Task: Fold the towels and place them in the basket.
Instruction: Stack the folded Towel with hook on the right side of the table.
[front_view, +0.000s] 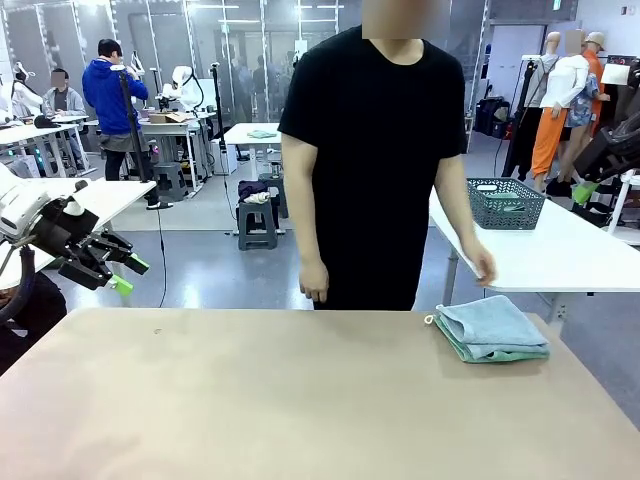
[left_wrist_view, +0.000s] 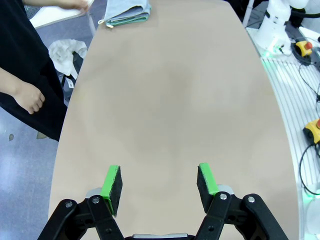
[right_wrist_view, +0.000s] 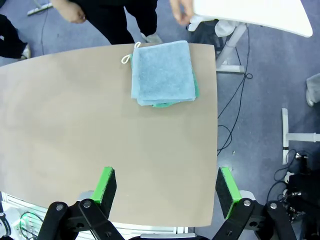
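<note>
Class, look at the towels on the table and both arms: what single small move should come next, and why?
Probably both arms should stay still and let the person take the folded towels stacked at the table's far right corner. The right tool is open, holds nothing, and has the stack straight ahead. The left tool hangs off the opposite edge, also open, much farther away.

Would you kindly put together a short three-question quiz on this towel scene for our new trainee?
1. True or false: the towels lie folded in a stack on the table.
2. Which colour is the top towel: A mint green, B grey-blue, C white?
3. Fill in: the left end effector is ____ and holds nothing.

Key: 1 true; 2 B; 3 open.
</note>
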